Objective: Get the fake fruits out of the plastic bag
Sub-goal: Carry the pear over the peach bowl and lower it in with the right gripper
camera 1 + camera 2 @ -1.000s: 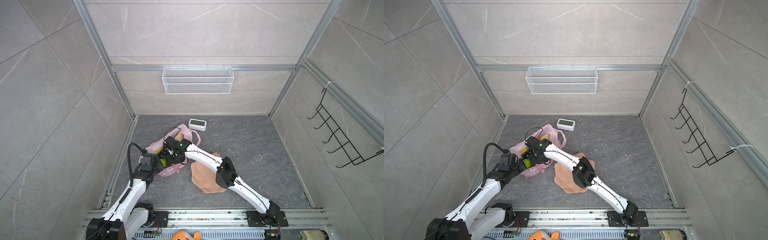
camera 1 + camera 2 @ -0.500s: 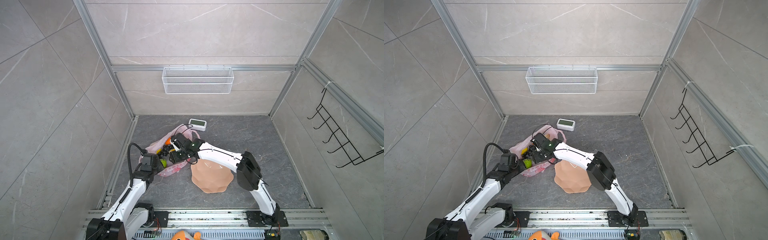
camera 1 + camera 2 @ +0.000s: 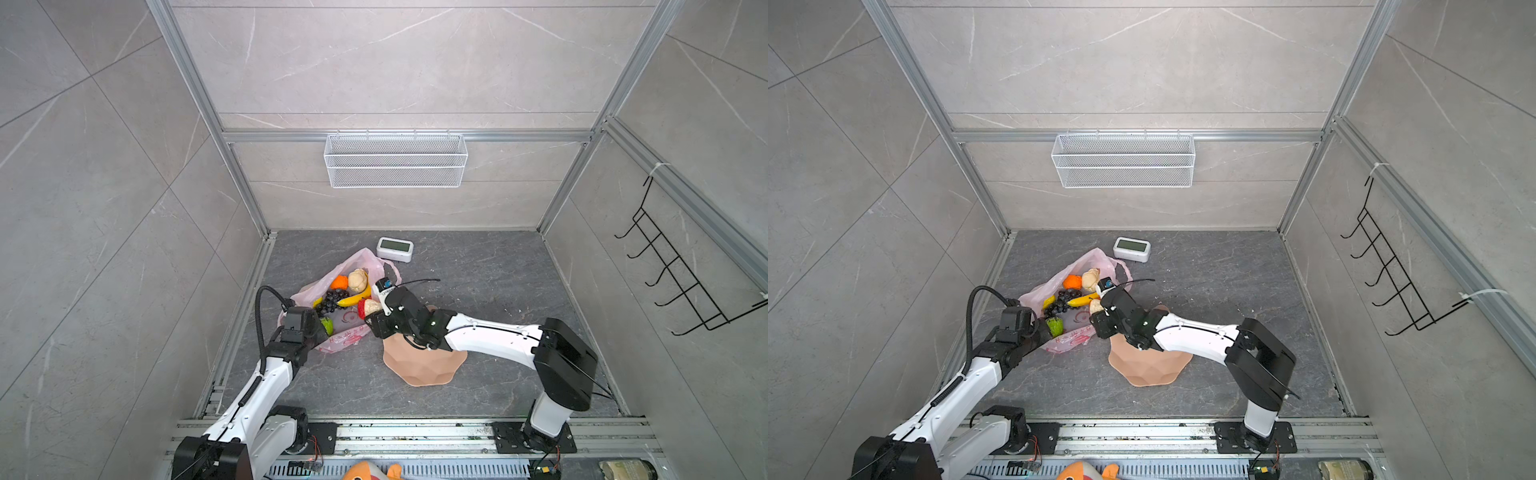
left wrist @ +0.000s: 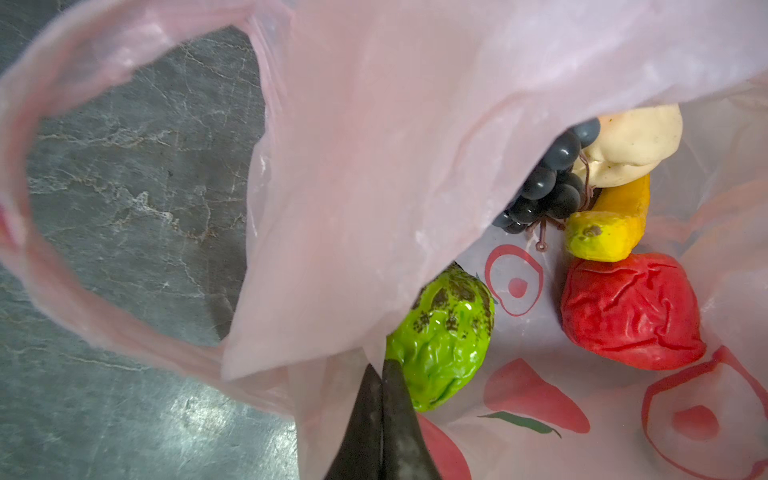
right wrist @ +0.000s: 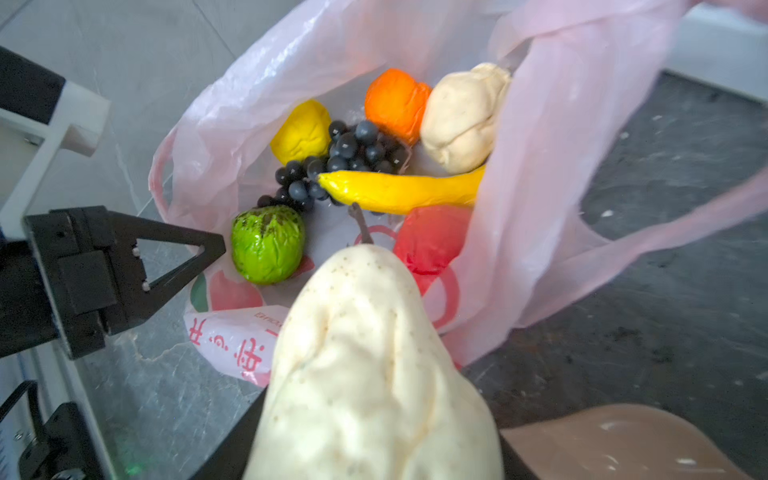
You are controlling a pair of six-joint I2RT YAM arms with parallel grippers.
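The pink plastic bag (image 3: pixel 353 264) (image 3: pixel 1086 259) lies open on the floor at the left. Inside it are fake fruits: a banana (image 5: pixel 399 191), grapes (image 5: pixel 357 145), an orange (image 5: pixel 395 99), a lemon (image 5: pixel 301 131), a beige lump (image 5: pixel 461 120), a green bumpy fruit (image 4: pixel 444 336) and a red apple (image 4: pixel 627 311). My left gripper (image 4: pixel 381 368) (image 3: pixel 320 328) is shut on the bag's rim beside the green fruit. My right gripper (image 5: pixel 376 436) (image 3: pixel 371 309) is shut on a beige pear-shaped fruit (image 5: pixel 374 353), held just outside the bag's mouth. The fruit hides its fingers.
A peach scalloped bowl (image 3: pixel 419 363) (image 5: pixel 623 440) sits under the right arm, right of the bag. Behind the bag is a small white device (image 3: pixel 395 248). A wire basket (image 3: pixel 395 160) hangs on the back wall, a black hook rack (image 3: pixel 681 274) on the right wall.
My right gripper has drawn back out of the bag toward the bowl with the beige fruit in it, and its elbow has swung right. The left arm has held still.
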